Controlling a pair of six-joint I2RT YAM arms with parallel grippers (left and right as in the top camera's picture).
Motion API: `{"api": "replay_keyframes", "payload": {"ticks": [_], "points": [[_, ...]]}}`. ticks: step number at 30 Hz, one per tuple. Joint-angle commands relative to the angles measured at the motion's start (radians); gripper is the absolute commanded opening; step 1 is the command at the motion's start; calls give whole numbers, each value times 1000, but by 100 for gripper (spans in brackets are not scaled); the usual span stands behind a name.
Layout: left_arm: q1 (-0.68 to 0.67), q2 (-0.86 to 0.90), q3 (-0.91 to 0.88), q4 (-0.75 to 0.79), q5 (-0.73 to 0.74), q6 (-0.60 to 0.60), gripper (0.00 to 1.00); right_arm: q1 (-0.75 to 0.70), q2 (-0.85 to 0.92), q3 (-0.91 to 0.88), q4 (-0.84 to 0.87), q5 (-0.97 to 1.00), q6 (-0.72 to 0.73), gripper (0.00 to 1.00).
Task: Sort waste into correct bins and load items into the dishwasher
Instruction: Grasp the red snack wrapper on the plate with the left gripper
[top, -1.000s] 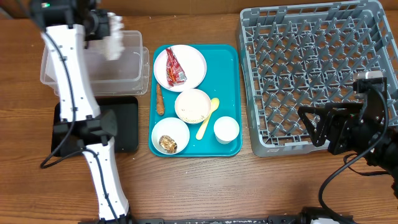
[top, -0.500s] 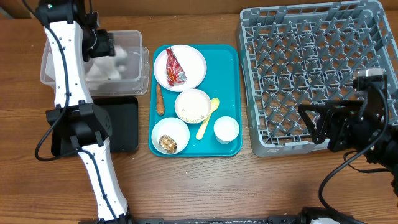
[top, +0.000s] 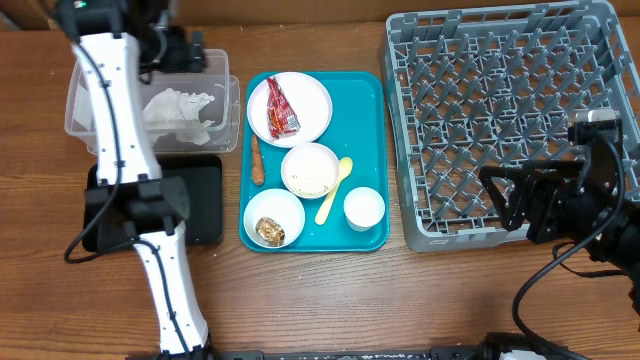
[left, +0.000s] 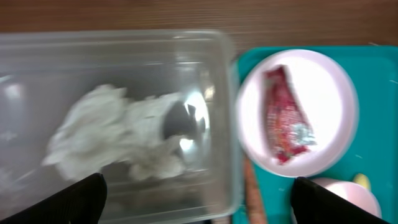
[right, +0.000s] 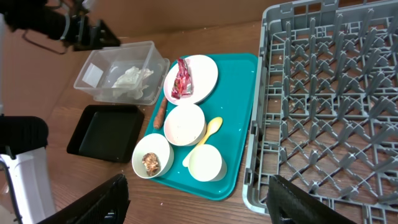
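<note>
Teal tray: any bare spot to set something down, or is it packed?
The teal plastic tray is bare at far right, bordered by the round white-pink plate, the pale yellow plastic spoon, the small white cup and the right rim. Its left side is crowded: thin brown stick, two white-pink bowls. The large grey plastic dish rack is empty.

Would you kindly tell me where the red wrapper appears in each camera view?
Overhead: red wrapper on the plate, top left of the teal tray.
Left wrist: right of centre, on the same plate.
Right wrist: upper part, left of centre, on the plate.
Shared landmark: the clear tub beside the plate.
</note>
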Motion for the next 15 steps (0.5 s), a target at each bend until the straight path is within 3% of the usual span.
{"api": "replay_keyframes", "payload": {"ticks": [1,6,15], "points": [[-147,-16,-24,42,45,19,95,-2,-2,9,2,3,-5,74],[-271,-16,-165,176,-214,-220,100,-2,-2,9,-2,3,-5,74],[-345,-16,-405,399,-332,-393,100,-2,-2,9,-19,11,-6,74]]}}
